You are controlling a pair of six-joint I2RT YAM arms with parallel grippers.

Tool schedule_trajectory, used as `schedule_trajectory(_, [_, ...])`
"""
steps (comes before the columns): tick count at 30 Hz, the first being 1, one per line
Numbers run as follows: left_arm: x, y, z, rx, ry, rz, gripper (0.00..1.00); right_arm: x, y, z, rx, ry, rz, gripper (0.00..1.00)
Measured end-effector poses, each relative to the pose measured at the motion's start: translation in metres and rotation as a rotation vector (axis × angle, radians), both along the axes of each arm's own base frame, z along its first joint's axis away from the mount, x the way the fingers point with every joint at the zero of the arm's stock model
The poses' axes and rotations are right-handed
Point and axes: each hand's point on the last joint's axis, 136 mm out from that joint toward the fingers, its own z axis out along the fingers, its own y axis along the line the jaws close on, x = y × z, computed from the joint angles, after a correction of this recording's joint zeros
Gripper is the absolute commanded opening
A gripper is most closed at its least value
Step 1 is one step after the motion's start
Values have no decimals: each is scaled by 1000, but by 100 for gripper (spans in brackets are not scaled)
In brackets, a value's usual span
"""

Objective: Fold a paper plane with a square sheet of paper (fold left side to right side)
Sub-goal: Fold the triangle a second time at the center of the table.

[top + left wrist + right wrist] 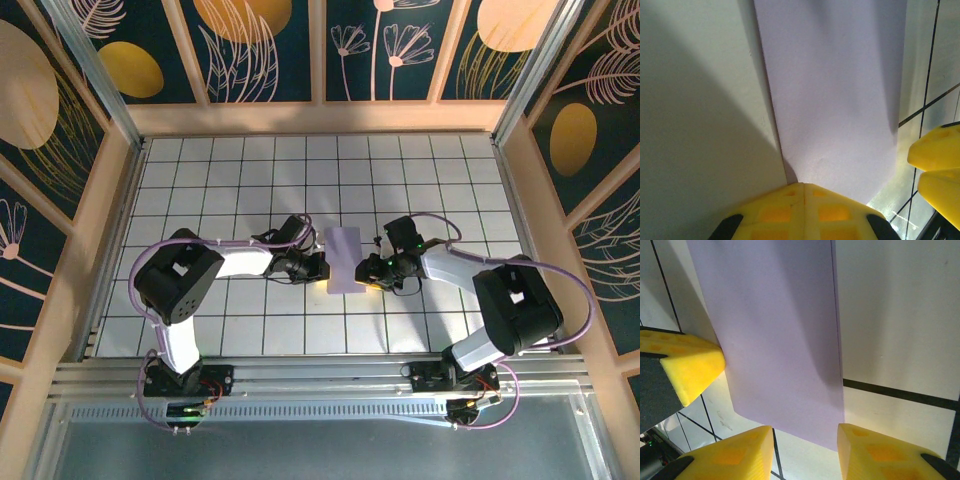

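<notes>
The square sheet of paper (pixel 345 260) lies on the tiled table as a narrow pale lavender rectangle, long side running away from the arms. My left gripper (pixel 318 270) is shut, and its yellow tip (pixel 804 189) rests at the near end of the sheet's (pixel 835 100) left edge. My right gripper (pixel 372 270) stands open. Its fingers (pixel 875 452) sit either side of the near right corner of the sheet (pixel 775 330), apart from it. The paper plane is out of view.
White grid tiles (pixel 250 180) surround the sheet. Wooden walls (pixel 320 118) close the table at the back and sides, with aluminium posts at the far corners. The left gripper's yellow finger (pixel 682 362) shows at the sheet's left edge in the right wrist view.
</notes>
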Motion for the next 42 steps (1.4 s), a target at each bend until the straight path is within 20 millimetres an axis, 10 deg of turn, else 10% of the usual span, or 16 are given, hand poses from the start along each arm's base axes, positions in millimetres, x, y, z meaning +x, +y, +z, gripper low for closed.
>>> schedule_trajectory(42, [1,1,-1,7,-4,4,3,-14,8,-9,13,56,18,40])
